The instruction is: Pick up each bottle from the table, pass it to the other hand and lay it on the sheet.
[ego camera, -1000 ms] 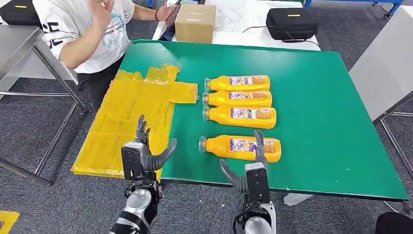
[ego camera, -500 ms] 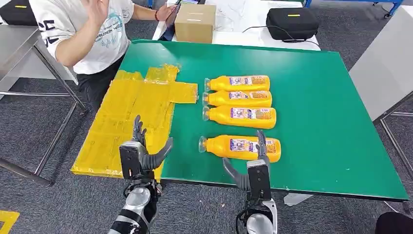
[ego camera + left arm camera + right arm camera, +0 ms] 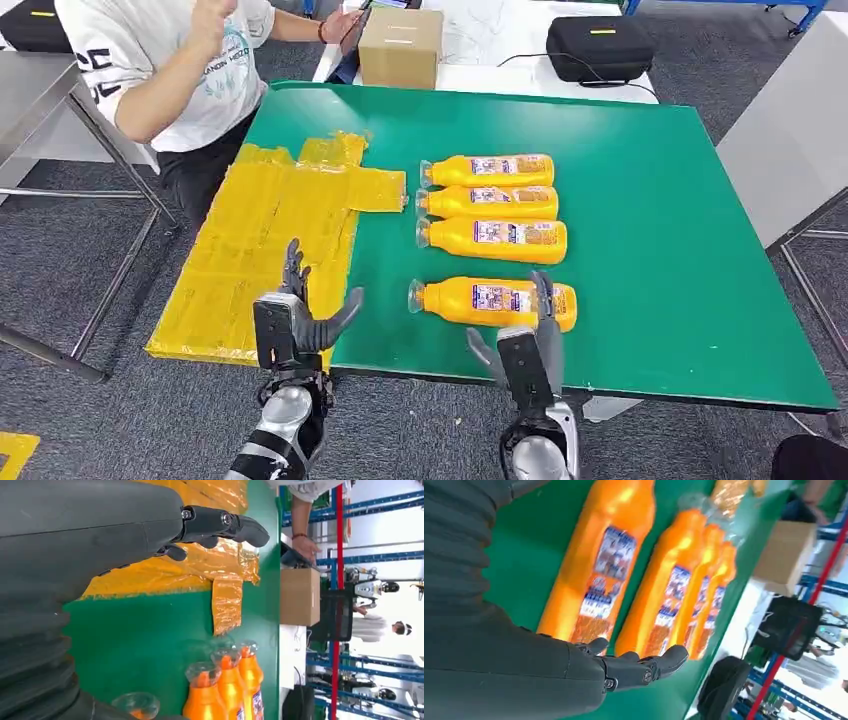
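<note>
Green table (image 3: 650,250), four orange-filled bottles (image 3: 492,302) lying flat, both robot hands (image 3: 300,325) spread, holding nothing

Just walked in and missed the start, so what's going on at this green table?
A humanoid robot is about to start on four orange bottles lying on the green table. Its right hand is open, reaching at the nearest bottle without gripping it. Its left hand hovers open over the yellow sheet's near edge. The other three bottles lie side by side farther back. No bottle is on the sheet yet. A person sits at the far corner.
</note>
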